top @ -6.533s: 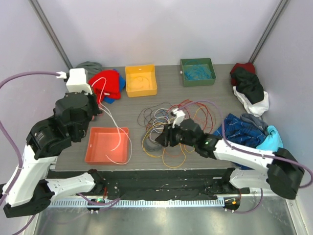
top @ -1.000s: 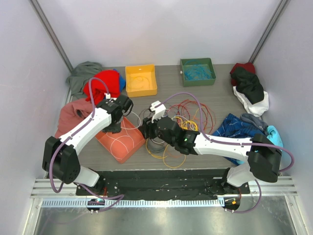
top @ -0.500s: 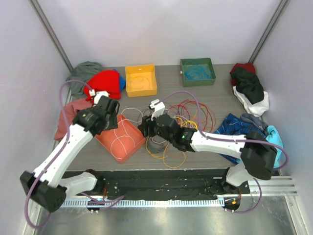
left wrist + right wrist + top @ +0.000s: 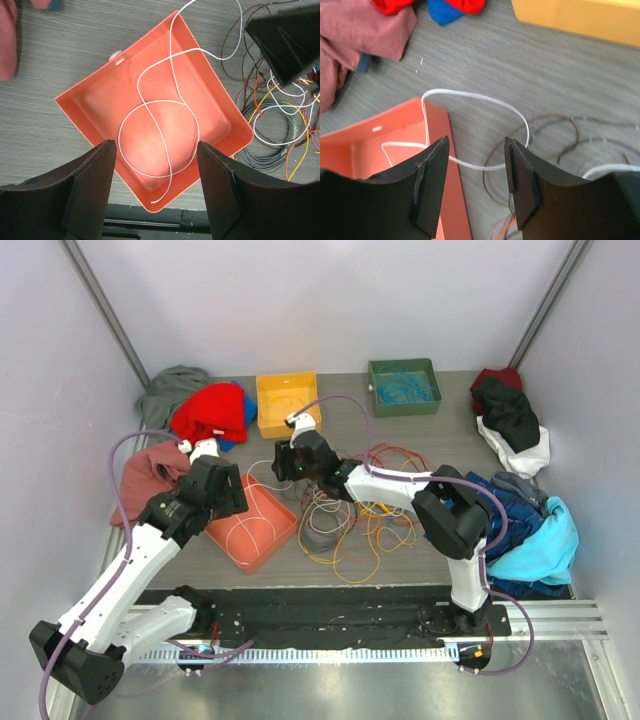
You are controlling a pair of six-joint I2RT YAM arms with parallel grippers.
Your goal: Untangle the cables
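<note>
now the left gripper (image 4: 154, 145) had let go and hung spread wide over the orange tray (image 4: 210, 110); the white cable (image 4: 470, 95) lay coiled inside, tail trailing toward the tangle (image 4: 340, 525); right gripper (image 4: 475, 145), jaws apart and empty, had shifted over that tail; one strand likely sorted

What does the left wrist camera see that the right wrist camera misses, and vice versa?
Only the left wrist view shows the whole red tray, the white cable coiled inside it, and a grey coil beside it. Only the right wrist view shows the yellow bin and red cloth. Both show the tray, the white cable crossing its rim, and maroon cloth.
</note>
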